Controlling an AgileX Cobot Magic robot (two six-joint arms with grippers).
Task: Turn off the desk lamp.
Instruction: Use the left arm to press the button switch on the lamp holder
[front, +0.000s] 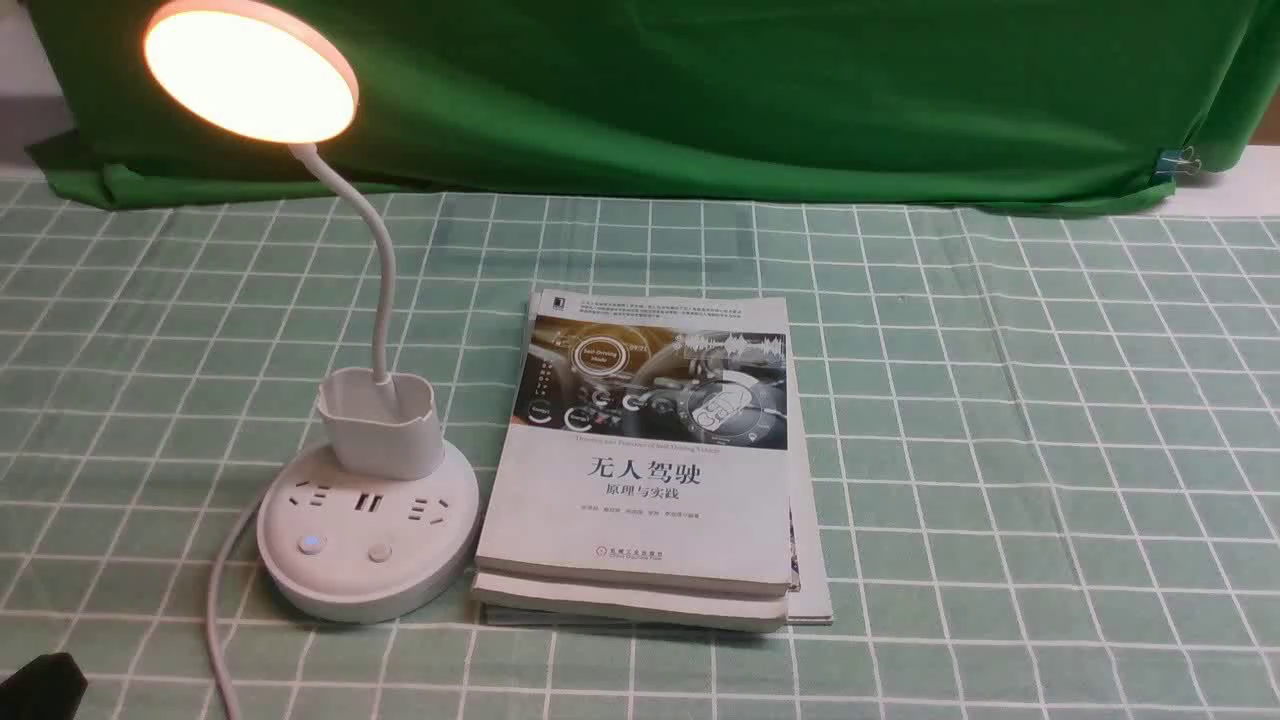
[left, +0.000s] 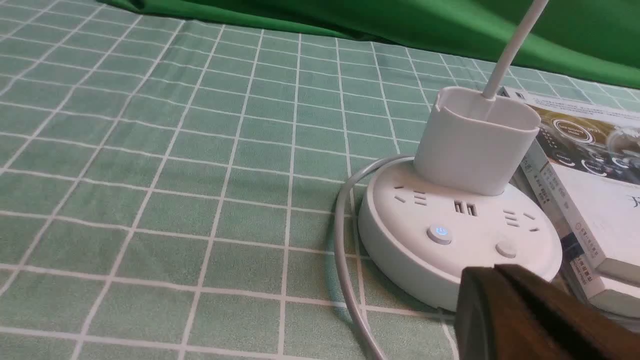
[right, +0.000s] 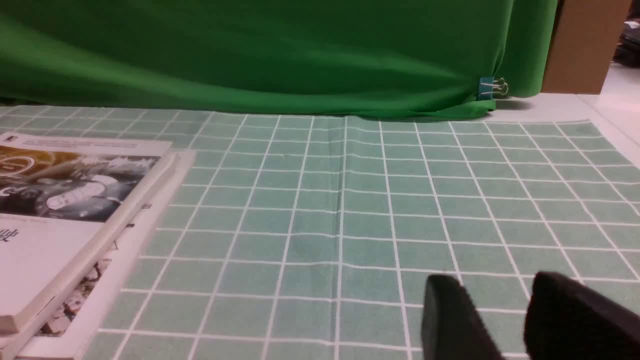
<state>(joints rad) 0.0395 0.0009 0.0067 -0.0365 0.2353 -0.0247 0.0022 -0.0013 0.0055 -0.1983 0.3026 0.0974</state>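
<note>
Left gripper (left: 496, 274), fingers pressed together | glowing white plastic disc-head desk lamp (front: 380, 440), button base (front: 350, 590) near at its two o'clock

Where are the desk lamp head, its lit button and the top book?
desk lamp head (front: 250, 72): front view, centre of the glowing disc.
lit button (left: 440, 233): left wrist view, middle of its blue-lit cap.
top book (front: 650, 500): front view, white lower part of its cover.
</note>
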